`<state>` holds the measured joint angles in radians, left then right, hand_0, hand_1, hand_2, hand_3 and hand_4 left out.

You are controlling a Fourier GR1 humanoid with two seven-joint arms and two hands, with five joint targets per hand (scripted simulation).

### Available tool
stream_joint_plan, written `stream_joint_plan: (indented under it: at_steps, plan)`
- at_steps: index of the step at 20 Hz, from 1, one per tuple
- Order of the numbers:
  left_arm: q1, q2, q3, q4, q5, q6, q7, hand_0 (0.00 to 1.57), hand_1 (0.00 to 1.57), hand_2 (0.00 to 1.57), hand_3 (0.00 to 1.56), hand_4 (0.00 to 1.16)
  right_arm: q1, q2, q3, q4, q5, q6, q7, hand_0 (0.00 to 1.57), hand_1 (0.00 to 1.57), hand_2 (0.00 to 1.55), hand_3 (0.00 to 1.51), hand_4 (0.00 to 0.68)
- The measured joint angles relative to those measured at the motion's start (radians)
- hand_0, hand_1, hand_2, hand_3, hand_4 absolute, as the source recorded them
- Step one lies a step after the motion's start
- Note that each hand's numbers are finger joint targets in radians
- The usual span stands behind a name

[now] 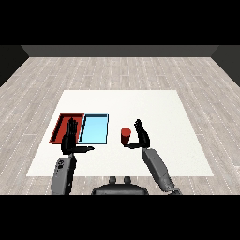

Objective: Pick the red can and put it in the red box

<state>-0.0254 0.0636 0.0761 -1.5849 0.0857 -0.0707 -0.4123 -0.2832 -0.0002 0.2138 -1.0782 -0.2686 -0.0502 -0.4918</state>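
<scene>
A red can (pixel 125 136) stands upright on the white table, just right of the light blue tray (pixel 94 128). My right hand (pixel 142 136) is beside the can on its right, fingers straight and raised, thumb reaching toward the can's base; it is open and does not wrap the can. The red tray (pixel 61 125) lies at the left, next to the blue one, and holds nothing I can see. My left hand (pixel 70 139) hovers over the red tray's near right corner, fingers straight up, thumb out to the right, open.
The white table (pixel 140 103) spreads wide behind and to the right of the can. Both trays sit side by side at the table's left half, about midway between the front and back edges. Grey wooden floor surrounds the table.
</scene>
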Motion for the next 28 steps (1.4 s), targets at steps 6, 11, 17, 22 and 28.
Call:
stream_joint_plan:
  at_steps: [6, 11, 17, 22, 28]
  plan:
    - [-0.004, -0.018, -0.018, -0.016, -0.014, 0.020, 0.012, 0.00, 0.00, 0.00, 0.00, 0.00, -0.050, 0.000, 0.058, 0.096, -0.073, -0.051, -0.055, 0.00, 0.00, 0.00, 0.00, 0.000]
    - [0.000, -0.021, -0.025, 0.003, -0.020, 0.015, -0.004, 0.00, 0.00, 0.00, 0.00, 0.00, -0.079, 0.000, 0.079, 0.145, -0.106, -0.065, -0.071, 0.00, 0.00, 0.00, 0.00, 0.000]
    - [0.015, -0.017, -0.021, -0.018, -0.011, 0.008, 0.003, 0.00, 0.00, 0.00, 0.00, 0.00, -0.103, 0.000, 0.119, 0.174, -0.149, -0.087, -0.092, 0.00, 0.00, 0.00, 0.00, 0.000]
    - [0.016, -0.018, -0.023, -0.007, -0.022, 0.011, -0.011, 0.00, 0.00, 0.00, 0.00, 0.00, -0.144, 0.000, 0.148, 0.193, -0.195, -0.090, -0.091, 0.00, 0.00, 0.00, 0.00, 0.000]
    - [0.010, -0.006, -0.015, -0.022, -0.018, 0.006, 0.012, 0.00, 0.00, 0.00, 0.00, 0.00, -0.152, 0.000, 0.203, 0.212, -0.243, -0.092, -0.109, 0.00, 0.00, 0.00, 0.00, 0.000]
